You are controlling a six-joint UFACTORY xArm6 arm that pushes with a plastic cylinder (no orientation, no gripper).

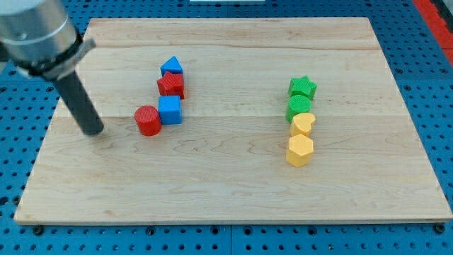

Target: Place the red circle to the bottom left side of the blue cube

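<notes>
Left of the red circle (148,120), our tip (94,130) stands apart, grasping nothing; the circle already touches the blue cube (170,110), needing only a nearer nudge.

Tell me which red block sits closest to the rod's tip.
The red circle, just right of my tip; the other red block sits farther up, between the blue blocks.

Single view, set high and in front of the board (233,177), tilted down at a steep angle. Near enough for the whole wooden top to fill most of the frame, with blue pegboard (439,85) showing around all four edges. Far edge at the view's top, near edge at the view's bottom. Rod (81,106) entering from the top left corner. No second view to compare.
</notes>
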